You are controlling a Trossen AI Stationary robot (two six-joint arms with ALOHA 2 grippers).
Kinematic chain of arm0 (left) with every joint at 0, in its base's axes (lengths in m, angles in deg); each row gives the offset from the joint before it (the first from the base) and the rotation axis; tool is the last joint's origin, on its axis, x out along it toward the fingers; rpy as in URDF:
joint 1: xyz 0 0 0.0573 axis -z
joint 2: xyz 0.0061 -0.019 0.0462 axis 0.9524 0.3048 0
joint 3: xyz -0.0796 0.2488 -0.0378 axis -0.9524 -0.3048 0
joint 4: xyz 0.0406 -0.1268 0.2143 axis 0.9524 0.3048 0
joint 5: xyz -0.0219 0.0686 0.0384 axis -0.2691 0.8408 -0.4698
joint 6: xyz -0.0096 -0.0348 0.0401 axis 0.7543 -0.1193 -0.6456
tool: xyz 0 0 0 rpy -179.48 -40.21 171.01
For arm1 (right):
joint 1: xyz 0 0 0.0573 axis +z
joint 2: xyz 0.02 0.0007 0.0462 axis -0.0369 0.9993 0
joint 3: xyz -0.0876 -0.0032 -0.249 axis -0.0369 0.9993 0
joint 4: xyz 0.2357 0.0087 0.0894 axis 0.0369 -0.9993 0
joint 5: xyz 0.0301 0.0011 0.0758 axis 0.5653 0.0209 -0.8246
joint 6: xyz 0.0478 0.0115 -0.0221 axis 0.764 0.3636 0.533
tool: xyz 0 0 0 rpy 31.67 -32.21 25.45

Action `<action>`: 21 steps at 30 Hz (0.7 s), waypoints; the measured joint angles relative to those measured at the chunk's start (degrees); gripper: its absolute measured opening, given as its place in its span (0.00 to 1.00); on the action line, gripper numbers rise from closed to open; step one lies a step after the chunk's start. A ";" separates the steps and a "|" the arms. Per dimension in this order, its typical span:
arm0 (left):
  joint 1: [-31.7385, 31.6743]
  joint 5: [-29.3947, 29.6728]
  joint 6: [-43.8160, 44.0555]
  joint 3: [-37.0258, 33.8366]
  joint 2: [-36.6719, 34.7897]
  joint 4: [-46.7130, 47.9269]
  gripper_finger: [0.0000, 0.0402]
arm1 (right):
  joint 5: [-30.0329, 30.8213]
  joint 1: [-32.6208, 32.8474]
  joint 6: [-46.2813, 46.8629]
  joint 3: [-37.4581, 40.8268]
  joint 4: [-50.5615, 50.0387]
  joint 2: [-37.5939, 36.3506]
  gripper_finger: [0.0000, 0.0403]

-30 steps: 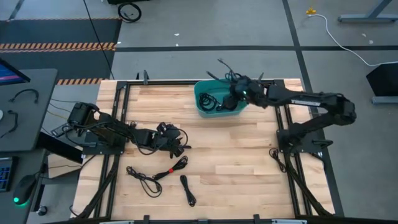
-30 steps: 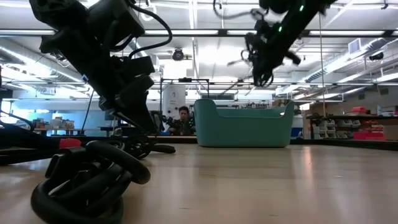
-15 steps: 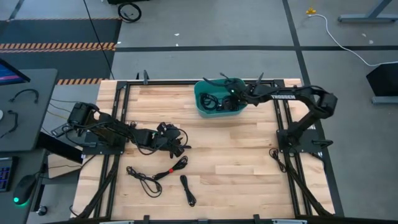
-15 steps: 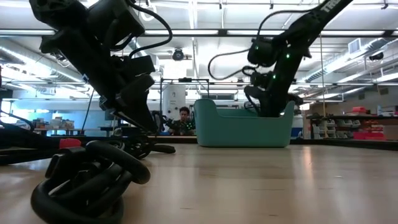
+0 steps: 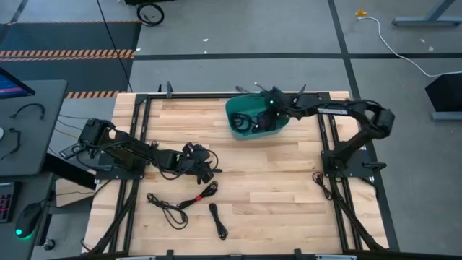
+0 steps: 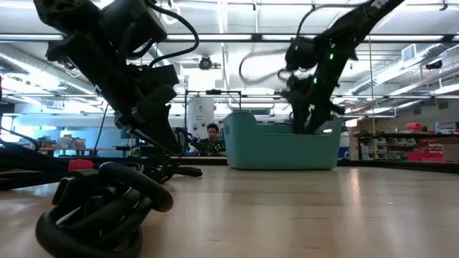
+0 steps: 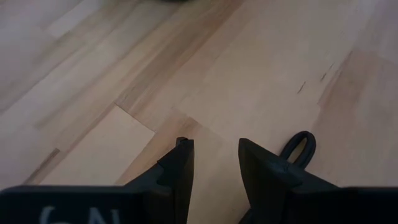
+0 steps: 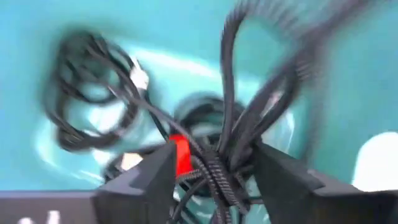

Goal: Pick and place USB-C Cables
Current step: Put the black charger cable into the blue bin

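The teal bin [image 5: 237, 124] stands at the table's far middle, with black USB-C cables [image 8: 93, 106] lying in it. My right gripper [image 5: 268, 110] hangs over the bin's inside [image 6: 308, 118], open. A black cable bundle with a red tie [image 8: 180, 152] stands between its fingers, loops rising above them. My left gripper [image 5: 209, 172] lies low at the table's middle left, open, beside a heap of cables [image 5: 191, 155]. A cable loop [image 7: 298, 146] lies just beside one of its fingers. Two more cables [image 5: 177, 206] [image 5: 218, 220] lie near the front. My right gripper comes at the bin from above, slanting in from the table's right. The red-tied bundle [image 8: 214, 174] stands in the gap between its parted fingers [image 8: 155, 171], loops blurred. Whether a finger touches it, I cannot tell.
Black frame rails [image 5: 137, 144] run along the table's left and right sides. A thick dark coil [image 6: 100, 208] fills the low view's near left. A person [image 6: 211, 136] sits beyond the table. Bare wood [image 5: 289, 195] lies at the front right.
My right gripper has come down from high above the bin toward its inside, carrying the red-tied cable bundle, whose loops now stick up just over the bin's far rim. The arm's elbow has shifted toward the table's left edge.
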 joint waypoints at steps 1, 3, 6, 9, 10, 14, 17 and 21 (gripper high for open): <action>0.00 -0.15 0.00 -0.01 0.00 0.00 0.33 | -0.02 0.23 -0.16 -0.11 0.09 -1.43 0.54; 0.00 -0.24 0.01 -0.01 0.00 0.01 0.33 | 0.44 1.09 -0.01 -0.03 -0.80 -4.27 0.58; 0.00 -0.33 0.04 0.01 -0.02 0.04 0.33 | 2.40 4.00 -0.04 -0.02 -1.51 -8.84 0.60; 0.20 -1.10 0.11 -0.01 -0.44 0.51 0.33 | 6.98 9.24 -0.07 0.29 -2.73 -12.72 0.59; 0.22 -1.67 0.11 -0.01 -0.50 0.81 0.33 | 8.68 11.61 -0.10 0.85 -2.49 -13.92 0.58; 0.80 -3.01 0.45 0.01 -2.71 2.97 0.33 | 15.65 24.04 2.55 5.76 2.08 -17.27 0.56; 1.86 -2.88 -0.34 -0.08 -5.93 4.02 0.33 | 20.70 34.43 4.49 11.70 10.69 -17.68 0.54; 4.62 -3.55 -4.95 0.50 -11.11 3.94 0.33 | 23.66 46.21 5.30 21.06 28.30 -15.55 0.52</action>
